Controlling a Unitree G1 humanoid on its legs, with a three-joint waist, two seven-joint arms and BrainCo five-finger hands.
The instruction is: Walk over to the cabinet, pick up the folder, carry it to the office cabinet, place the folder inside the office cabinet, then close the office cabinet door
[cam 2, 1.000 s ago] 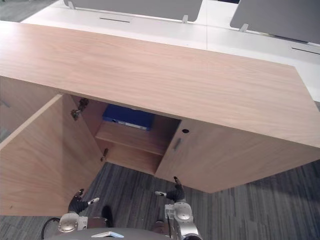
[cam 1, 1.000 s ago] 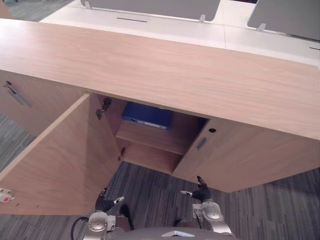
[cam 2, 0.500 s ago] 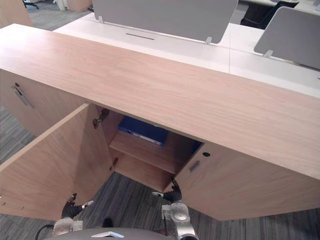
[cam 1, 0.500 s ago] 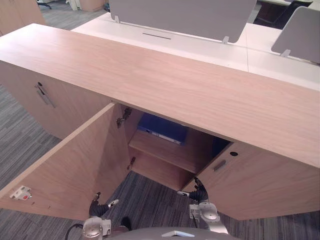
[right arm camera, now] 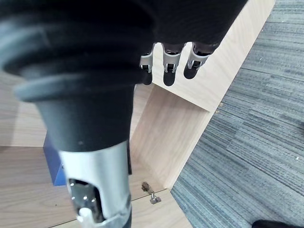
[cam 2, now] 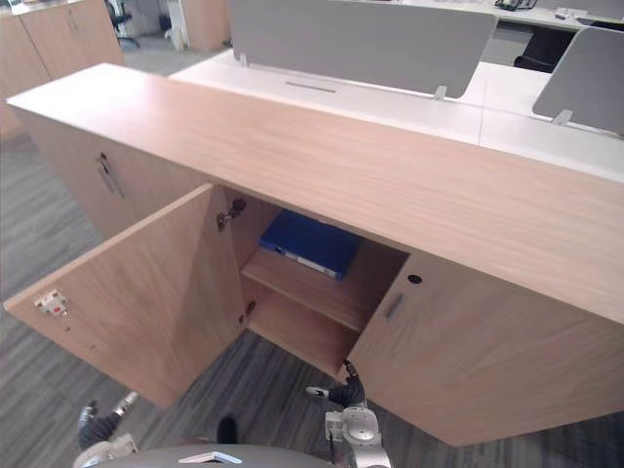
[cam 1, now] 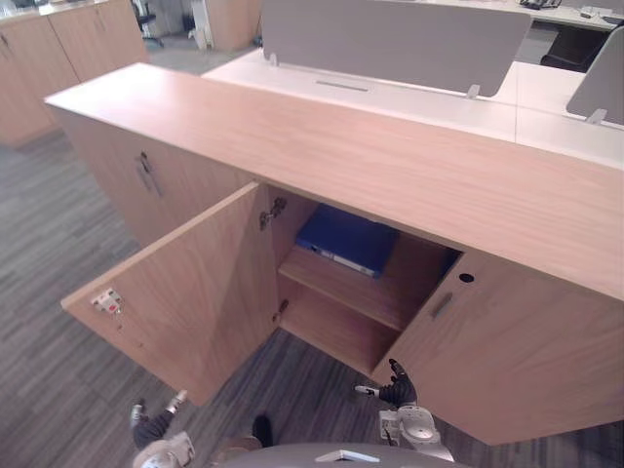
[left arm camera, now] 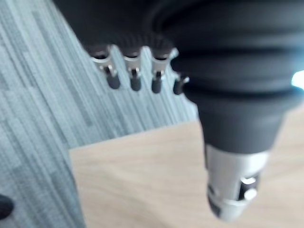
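A blue folder lies flat on the upper shelf inside the open compartment of the long wooden cabinet; it also shows as a blue corner in the right wrist view. The compartment's left door stands swung wide open. Both hands hang low over the carpet in front of the cabinet, apart from the folder. My left hand is below the open door's edge, fingers relaxed, holding nothing. My right hand is near the foot of the closed right door, fingers straight and empty.
The open door juts out to the left, with a small lock plate on its inner face. Another closed door with a handle is further left. White desks with grey divider panels stand behind the cabinet. Grey carpet lies around.
The camera has shifted, so the cabinet sits further right and more floor shows at the left. The folder stays on its shelf. My left hand shows further left and lower.
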